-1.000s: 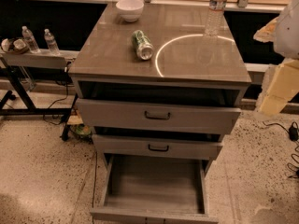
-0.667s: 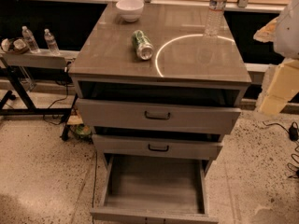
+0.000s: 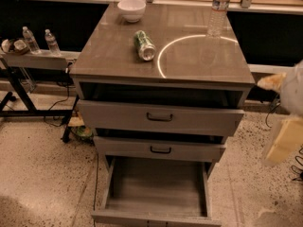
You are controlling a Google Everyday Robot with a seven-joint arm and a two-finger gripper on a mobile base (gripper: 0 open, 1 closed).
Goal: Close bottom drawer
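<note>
Jaws sit at the right edge of the scene, on the pale arm end [image 3: 285, 138] that hangs beside the cabinet [image 3: 85, 86] at about the height of its two upper drawers. They are fully open, and nothing can be made out in them.

The bottom drawer [image 3: 156, 188] is pulled far out toward the near side. Its grey box is open to view and holds nothing visible. Its front runs left to right along the near edge of the scene, partly cut off there.

From the jaws, that front lies to the left, lower and nearer. The drawer slides along the near-far line, so closing it likely means pushing the front straight toward the far side. The jaws would first have to drop, come nearer than the front, and move left toward its middle.

The middle drawer [image 3: 160, 149] and top drawer [image 3: 160, 117] each stand a little way out above it, so a path straight down beside them may be tight.

On the counter [image 3: 203, 60] rest a bowl [image 3: 131, 9], a can [image 3: 145, 45] lying on its side and an upright bottle [image 3: 218, 11], all well apart from the arm.
</note>
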